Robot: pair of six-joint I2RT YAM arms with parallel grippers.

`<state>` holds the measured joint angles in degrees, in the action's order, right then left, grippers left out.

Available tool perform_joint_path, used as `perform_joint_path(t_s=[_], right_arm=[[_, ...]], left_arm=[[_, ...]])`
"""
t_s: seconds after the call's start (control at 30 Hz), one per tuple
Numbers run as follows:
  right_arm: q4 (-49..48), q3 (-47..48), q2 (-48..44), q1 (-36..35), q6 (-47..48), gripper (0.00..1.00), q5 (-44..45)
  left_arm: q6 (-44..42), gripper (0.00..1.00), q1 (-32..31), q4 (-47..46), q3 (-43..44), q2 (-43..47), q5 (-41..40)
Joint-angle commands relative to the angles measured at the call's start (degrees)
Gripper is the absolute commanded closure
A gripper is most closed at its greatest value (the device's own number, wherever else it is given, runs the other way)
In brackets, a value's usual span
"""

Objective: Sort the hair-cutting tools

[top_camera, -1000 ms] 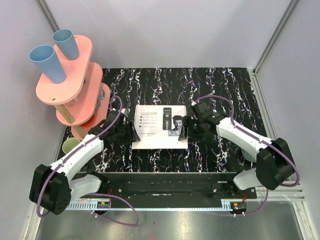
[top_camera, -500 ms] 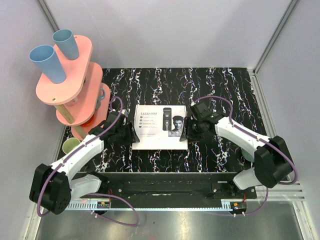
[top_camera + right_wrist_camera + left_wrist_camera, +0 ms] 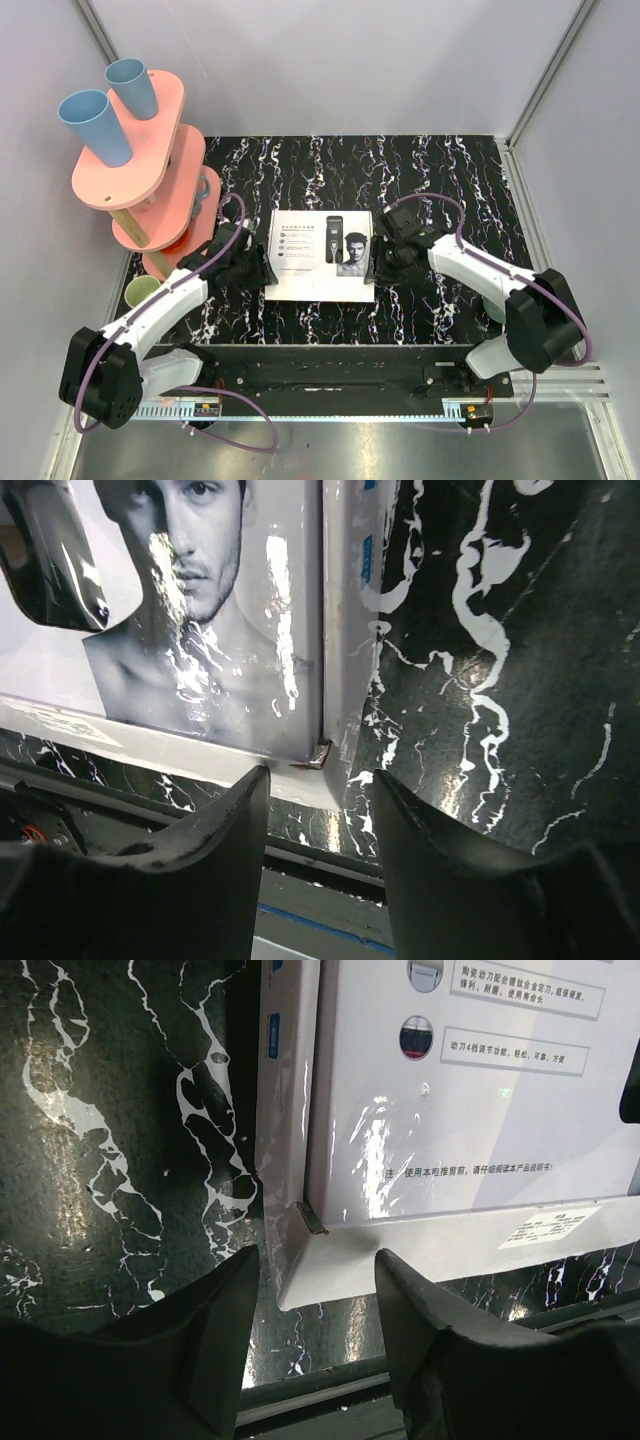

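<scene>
Since a second ago: right end effector edged in toward box, left end effector barely shifted. Both half-wide, holding nothing. Each straddles one near corner of white box: left at near-left corner, right at near-right. Box closed, flat on desk. Hair-cutting tools not visible, likely inside; only printed clipper on lid.

Risks:
- Fingers closing across corner clamp box shut, so whole box lifts or skids on glossy desk.
- Uneven pull between arms twists box, and contents may spill.
</scene>
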<state>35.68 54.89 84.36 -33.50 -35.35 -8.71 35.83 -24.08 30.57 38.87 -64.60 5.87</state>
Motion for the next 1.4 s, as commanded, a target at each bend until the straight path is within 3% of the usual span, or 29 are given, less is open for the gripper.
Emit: perform_joint_path(t_s=[0.0, 0.23, 0.47, 1.13, 1.37], right_arm=[[0.79, 4.07, -5.94, -0.08, 0.37, 0.45, 5.89], [-0.87, 9.17, -6.75, -0.08, 4.06, 0.45, 6.34], [-3.68, 10.06, -1.57, -0.08, 4.24, 0.53, 3.26], [-2.02, 6.54, 10.56, -0.17, 5.21, 0.56, 4.58], [-1.23, 9.26, 5.3, -0.17, 5.38, 0.55, 6.34]], left_arm=[[-1.29, 0.44, -0.18, 0.9, 3.66, 3.68, -2.53], [-2.08, 0.41, -0.18, -1.9, 8.41, 5.36, -4.21], [-0.5, 0.55, -1.41, -8.42, 8.77, -1.14, -1.65], [1.96, 0.6, -5.1, -14.48, 0.68, -12.92, -2.79], [-0.5, 0.58, -5.1, -10.98, 8.74, -12.31, -6.39]])
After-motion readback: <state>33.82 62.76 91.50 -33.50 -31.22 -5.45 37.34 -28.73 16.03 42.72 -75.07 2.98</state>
